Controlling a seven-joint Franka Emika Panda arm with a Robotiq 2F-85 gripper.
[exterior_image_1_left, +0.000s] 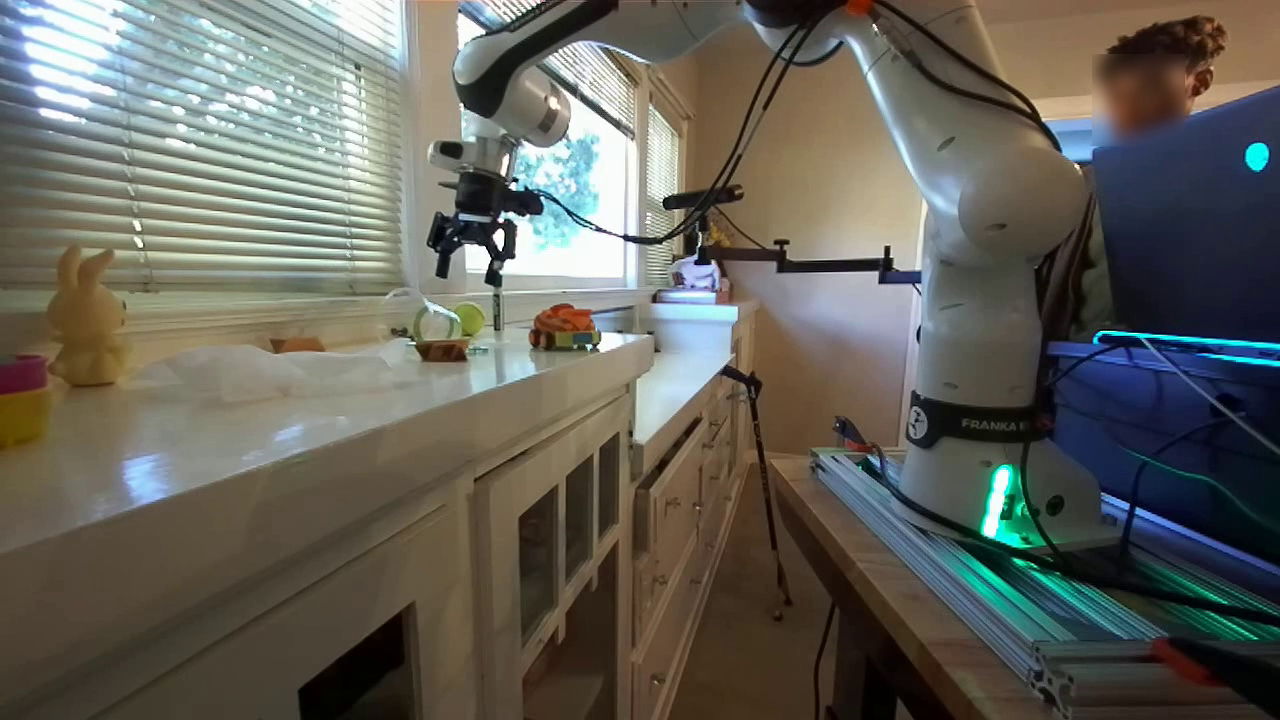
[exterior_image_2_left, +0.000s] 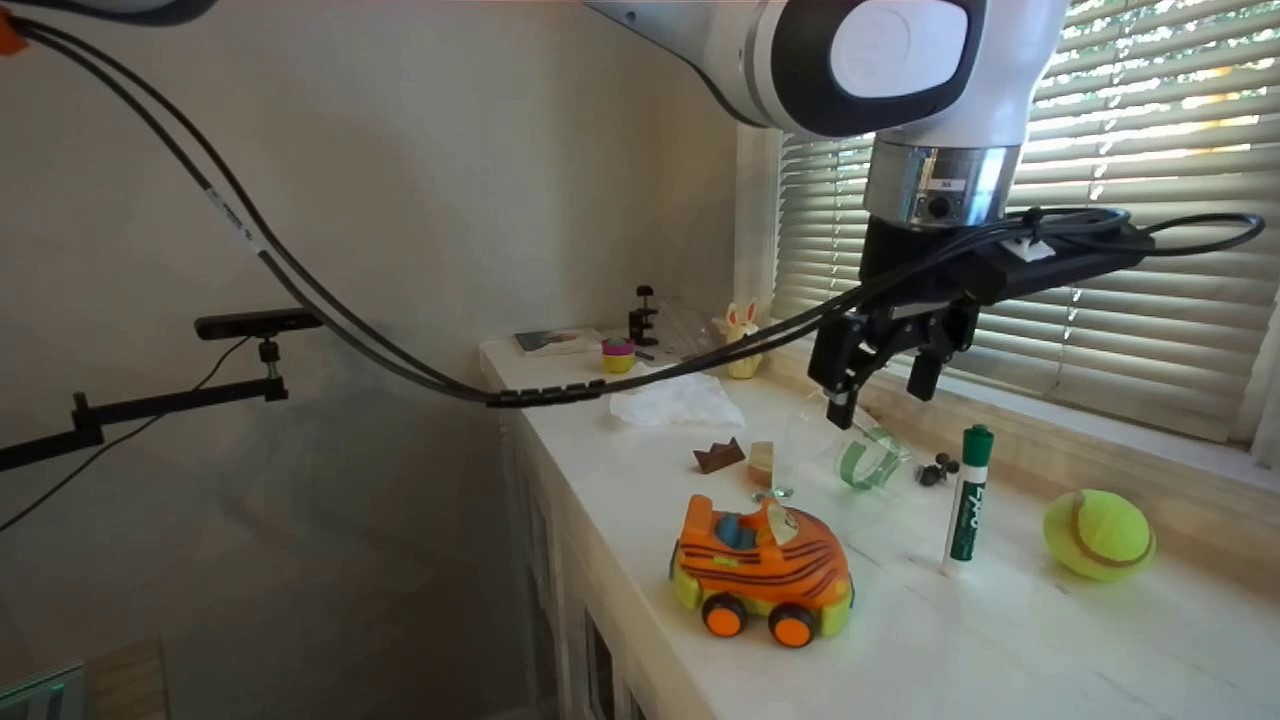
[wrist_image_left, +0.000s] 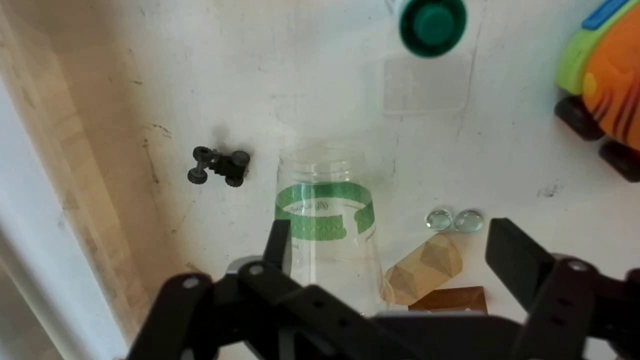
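Note:
My gripper (exterior_image_1_left: 468, 272) is open and empty above the white counter (exterior_image_1_left: 330, 440); it also shows in an exterior view (exterior_image_2_left: 882, 402) and the wrist view (wrist_image_left: 391, 235). Below it a clear plastic cup with a green band (wrist_image_left: 320, 227) lies on its side. A tan piece (wrist_image_left: 425, 267), a brown piece (wrist_image_left: 450, 299) and two clear glass beads (wrist_image_left: 468, 220) lie beside the cup. A green-capped marker (exterior_image_2_left: 968, 510) stands upright near the gripper. An orange toy car (exterior_image_2_left: 765, 560), a yellow-green tennis ball (exterior_image_2_left: 1098, 535) and a small black wheeled piece (wrist_image_left: 220, 165) are around it.
Crumpled clear plastic (exterior_image_2_left: 680, 402), a yellow bunny figure (exterior_image_1_left: 88, 325), a pink and yellow stack (exterior_image_2_left: 618, 355) and a black clamp (exterior_image_2_left: 642, 315) are farther along the counter. The window blinds (exterior_image_1_left: 200, 150) run behind it. A black camera on a bar (exterior_image_2_left: 258, 324) stands off the counter.

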